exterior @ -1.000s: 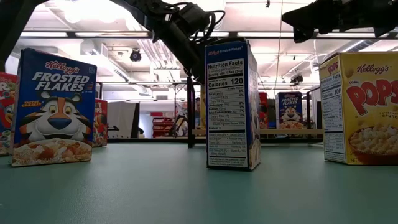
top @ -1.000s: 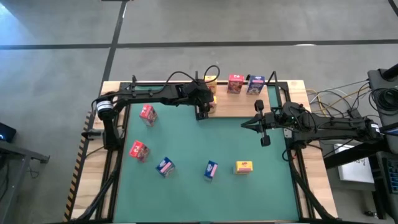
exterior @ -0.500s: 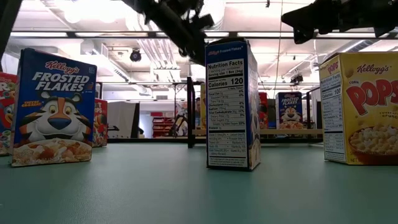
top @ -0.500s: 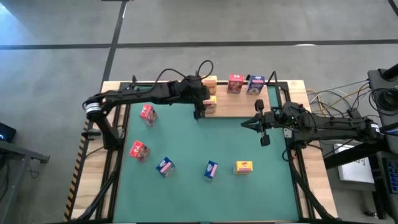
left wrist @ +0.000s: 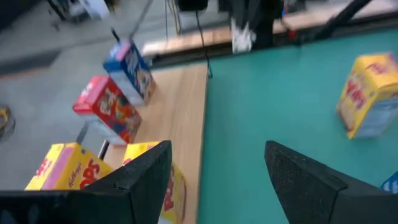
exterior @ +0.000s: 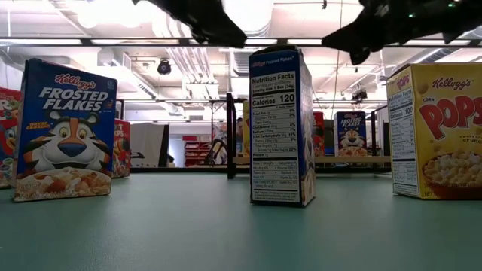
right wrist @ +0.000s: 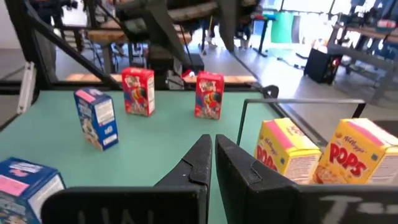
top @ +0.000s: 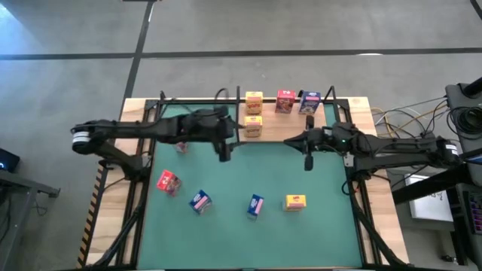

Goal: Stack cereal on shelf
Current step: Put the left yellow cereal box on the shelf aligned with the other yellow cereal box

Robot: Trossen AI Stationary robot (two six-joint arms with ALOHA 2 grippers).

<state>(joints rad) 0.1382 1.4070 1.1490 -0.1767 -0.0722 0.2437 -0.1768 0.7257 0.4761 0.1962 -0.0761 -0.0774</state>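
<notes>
Held left gripper (top: 224, 153) wide open and empty above the green mat (top: 248, 173) beside the shelf (top: 279, 129), likely free to fetch more cereal boxes (top: 285, 100), four shelved, five on the mat, with right gripper (top: 307, 156) closed, empty.

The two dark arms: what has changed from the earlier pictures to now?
The left tool, open and empty, drew back from the light-wood shelf board over the green mat, leaving the second small yellow cereal box there. The right tool, shut, shifted slightly toward the left. All other boxes stayed.
</notes>
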